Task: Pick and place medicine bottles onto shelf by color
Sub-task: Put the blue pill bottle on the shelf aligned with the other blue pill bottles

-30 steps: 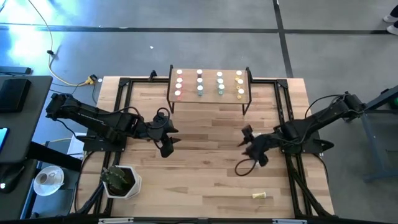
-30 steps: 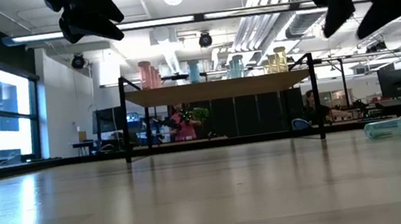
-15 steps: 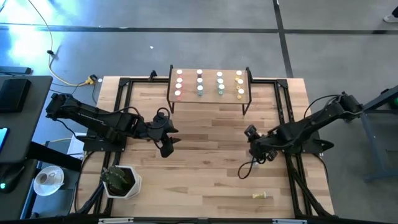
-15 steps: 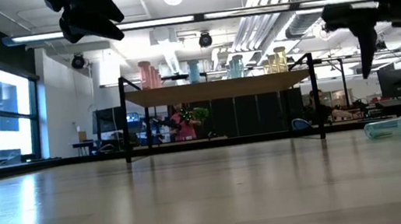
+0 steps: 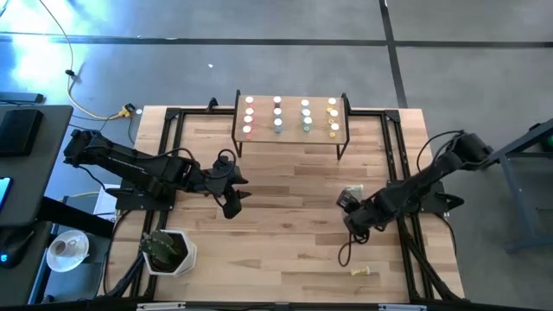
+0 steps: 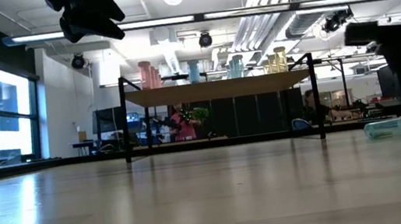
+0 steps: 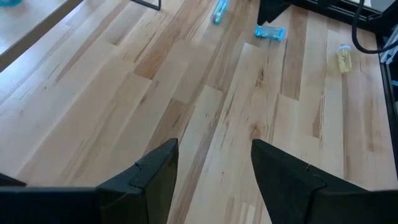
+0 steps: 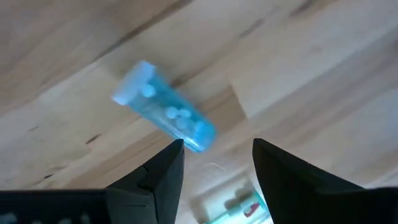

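Note:
The shelf stands at the table's far middle and holds standing bottles in pink, blue, green and yellow columns. Two blue bottles lie on their sides on the table's right half, and a yellow one lies near the front right. My right gripper is open and points down just above one lying blue bottle, touching nothing. My left gripper is open and empty, hovering over the table's left middle.
A white pot with a plant stands at the table's front left corner. Black frame rails run along both sides of the table. A black cable loop lies under my right arm. Bare wood lies between the arms.
My right gripper has gone down toward the table and a little toward the near edge, tipping from a slant to pointing down over the lying blue bottles. My left arm has kept still.

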You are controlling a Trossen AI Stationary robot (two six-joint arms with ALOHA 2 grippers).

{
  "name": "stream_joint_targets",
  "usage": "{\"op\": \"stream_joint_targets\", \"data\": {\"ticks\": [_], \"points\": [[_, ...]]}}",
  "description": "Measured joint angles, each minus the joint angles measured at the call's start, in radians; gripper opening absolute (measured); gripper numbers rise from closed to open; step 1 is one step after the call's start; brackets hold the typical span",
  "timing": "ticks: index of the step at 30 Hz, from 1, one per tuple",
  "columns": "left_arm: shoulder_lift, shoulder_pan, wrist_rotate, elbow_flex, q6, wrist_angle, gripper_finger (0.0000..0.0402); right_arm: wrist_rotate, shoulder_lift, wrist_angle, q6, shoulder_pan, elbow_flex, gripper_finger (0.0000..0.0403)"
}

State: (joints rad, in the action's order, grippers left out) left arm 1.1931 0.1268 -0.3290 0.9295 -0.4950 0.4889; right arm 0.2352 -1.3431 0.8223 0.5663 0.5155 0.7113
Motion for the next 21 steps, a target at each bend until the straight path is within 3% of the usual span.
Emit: {"op": "stream_joint_targets", "data": {"ticks": [21], "points": [[0.0,0.0,0.003,0.0,-0.003,-0.048,0.0193,0.017,-0.083,-0.036,0.039,0.074,0.0,0.0181]]}}
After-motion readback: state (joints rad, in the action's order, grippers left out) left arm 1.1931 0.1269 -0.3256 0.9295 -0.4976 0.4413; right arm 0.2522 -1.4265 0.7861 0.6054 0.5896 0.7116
